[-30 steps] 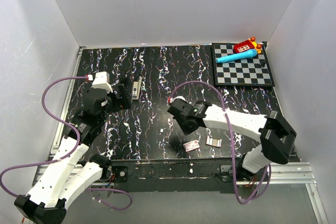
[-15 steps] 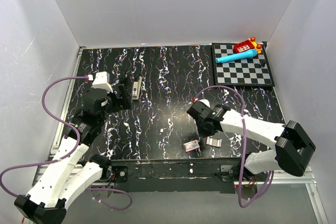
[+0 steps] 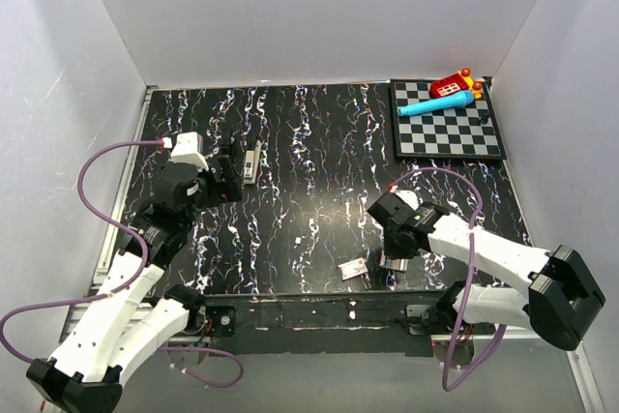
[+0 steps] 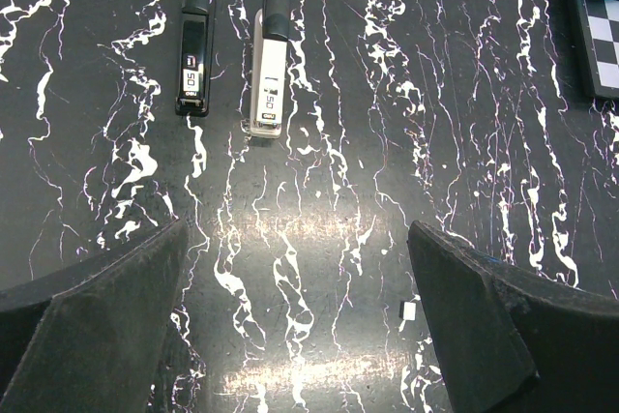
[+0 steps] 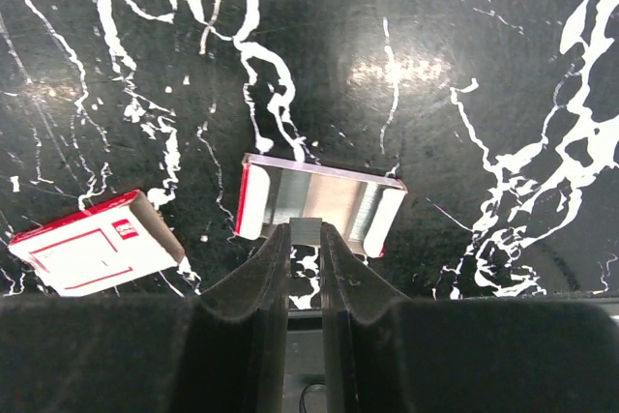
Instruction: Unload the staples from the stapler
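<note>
Stapler: the small grey-silver metal stapler with a dark end (image 4: 270, 70) lies flat in the left part of the black, white-veined table (image 3: 319, 142), about midway between its far and near edges. A slim black bar (image 4: 194, 60), probably a second stapler, lies parallel just beside it.
Handling: likely light, rigid and smooth, so it may skid on the table, and the hinged halves may flop apart.
Where to hold: across the narrow sides near mid-length, clear of the dark end.
Left jaws: the left gripper (image 4: 300, 336) is released wide, on the near side of the stapler, touching nothing.
Right jaws: the right gripper (image 5: 308, 236) is clenched on a small grey metal piece (image 5: 308, 229), perhaps staples. It is over a shallow silver tray with red ends (image 5: 290, 200), by the table's near edge right of centre.
Nearby: a small red-and-white flat box (image 5: 92, 249) lies near the tray, not touching it.
</note>
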Available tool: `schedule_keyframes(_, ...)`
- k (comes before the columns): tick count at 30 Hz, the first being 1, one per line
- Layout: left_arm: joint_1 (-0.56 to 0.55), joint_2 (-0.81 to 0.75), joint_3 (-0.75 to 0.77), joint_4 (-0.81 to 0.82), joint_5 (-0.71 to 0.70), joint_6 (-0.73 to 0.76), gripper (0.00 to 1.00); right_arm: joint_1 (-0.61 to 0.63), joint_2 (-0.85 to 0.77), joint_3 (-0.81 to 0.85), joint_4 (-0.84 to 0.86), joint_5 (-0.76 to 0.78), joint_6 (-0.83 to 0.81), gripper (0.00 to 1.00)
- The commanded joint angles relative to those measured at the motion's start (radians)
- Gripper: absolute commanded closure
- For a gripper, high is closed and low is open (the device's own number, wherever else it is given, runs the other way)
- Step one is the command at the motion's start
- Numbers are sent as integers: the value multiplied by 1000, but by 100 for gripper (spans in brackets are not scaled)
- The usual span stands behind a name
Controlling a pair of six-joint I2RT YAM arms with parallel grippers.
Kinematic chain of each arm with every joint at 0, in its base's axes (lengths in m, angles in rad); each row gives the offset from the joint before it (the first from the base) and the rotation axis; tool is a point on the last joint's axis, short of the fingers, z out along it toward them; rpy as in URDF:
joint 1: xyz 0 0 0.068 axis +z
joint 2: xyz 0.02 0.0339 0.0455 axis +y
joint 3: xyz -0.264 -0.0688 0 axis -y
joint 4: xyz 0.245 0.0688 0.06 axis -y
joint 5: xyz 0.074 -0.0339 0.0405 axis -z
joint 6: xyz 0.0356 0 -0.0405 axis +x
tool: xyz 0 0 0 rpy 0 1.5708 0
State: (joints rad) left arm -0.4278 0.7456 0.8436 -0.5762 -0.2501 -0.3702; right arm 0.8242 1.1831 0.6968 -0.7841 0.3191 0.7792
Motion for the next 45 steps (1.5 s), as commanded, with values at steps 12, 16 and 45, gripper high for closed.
schedule_keyframes(12,-5,5,-11,3,5,4,2,-56,-37,-65,29,8,55,82)
schedule_keyframes(16,-3,6,-11,1,5,5,2,-60,-28,-68,39,5,57,81)
schedule_keyframes(45,-3,1,-14,-2,3,5,2,-71,-19,-89,71,-3,68,66)
